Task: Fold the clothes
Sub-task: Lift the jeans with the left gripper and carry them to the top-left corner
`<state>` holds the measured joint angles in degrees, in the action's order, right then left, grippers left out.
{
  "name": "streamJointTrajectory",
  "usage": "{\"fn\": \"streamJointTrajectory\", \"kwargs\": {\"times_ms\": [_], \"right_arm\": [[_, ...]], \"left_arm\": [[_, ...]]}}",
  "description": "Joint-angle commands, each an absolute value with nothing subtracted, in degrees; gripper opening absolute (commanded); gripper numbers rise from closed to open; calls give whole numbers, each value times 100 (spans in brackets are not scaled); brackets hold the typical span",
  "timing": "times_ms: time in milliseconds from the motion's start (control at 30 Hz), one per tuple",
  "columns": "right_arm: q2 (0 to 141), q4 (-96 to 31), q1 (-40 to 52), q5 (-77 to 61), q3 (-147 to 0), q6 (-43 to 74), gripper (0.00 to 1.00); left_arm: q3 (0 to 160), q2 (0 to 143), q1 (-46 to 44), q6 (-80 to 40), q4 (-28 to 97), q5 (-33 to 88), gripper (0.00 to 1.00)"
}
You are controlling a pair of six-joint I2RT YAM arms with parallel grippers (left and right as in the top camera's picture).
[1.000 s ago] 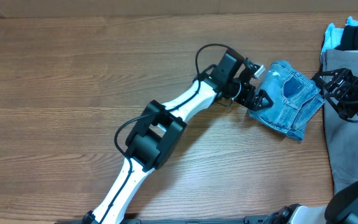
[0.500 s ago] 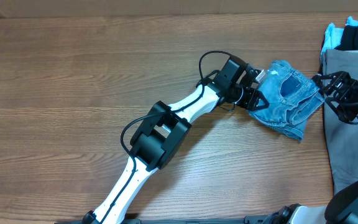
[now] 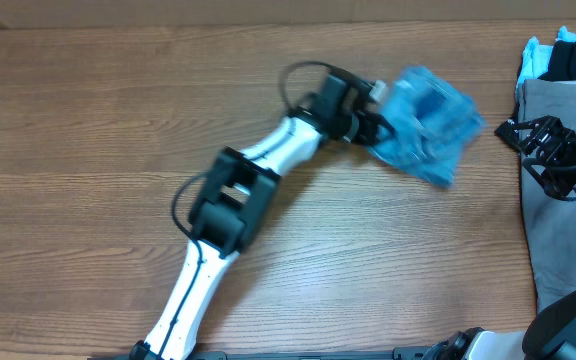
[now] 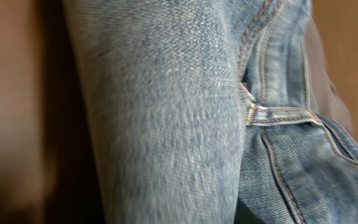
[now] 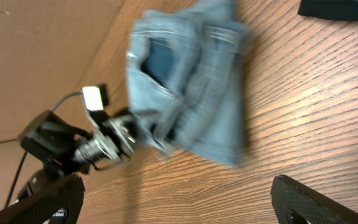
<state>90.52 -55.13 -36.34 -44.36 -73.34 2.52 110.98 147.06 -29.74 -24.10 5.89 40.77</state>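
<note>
Gripping the near edge of the folded jeans point(image 3: 430, 120), the left claw point(image 3: 378, 126) is clamped on the denim. Its own camera shows mostly blue cloth, seams and orange stitching pressed close. The bundle sticks out from the claw toward the right side of the table point(image 3: 118, 120), over its far half. It looks blurred from above, and whether it rests on the wood or hangs just over it cannot be told. Behind the claw, the white left arm point(image 3: 200, 280) slants back to the near edge. The right claw point(image 5: 176, 196) stands apart from the jeans with its two dark fingers spread wide and nothing between them, facing the bundle. It hovers above grey trousers point(image 3: 558, 250) spread along the right edge. At the far right corner lie a black garment point(image 3: 574, 60) and a sky-blue garment point(image 3: 538, 55), touching each other.
</note>
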Motion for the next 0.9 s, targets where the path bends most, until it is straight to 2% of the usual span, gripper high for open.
{"fn": "streamJointTrajectory", "kwargs": {"times_ms": [0, 167, 300, 500, 633, 867], "right_arm": [[9013, -5511, -3638, -4285, -7389, 167, 100], [9013, -5518, -3638, -4283, -7389, 167, 100], [9013, -5478, -3638, -4283, -7389, 169, 100], [9013, -5408, -3638, -4283, -7389, 172, 100], [9013, -5413, -3638, -4283, -7389, 172, 100], [9013, -5433, -3638, -4283, -7389, 174, 100]], "left_arm": [[11115, 14820, -1940, -2412, 596, 3389, 33], [11115, 14820, -854, -2600, 720, 3395, 29], [11118, 14820, 16, -2571, 1090, 3411, 34], [11115, 14820, 1236, -2429, 1918, 3454, 28], [11115, 14818, 2086, -2008, 2410, 3454, 32], [11118, 14818, 3411, -1942, 2615, 3457, 36]]}}
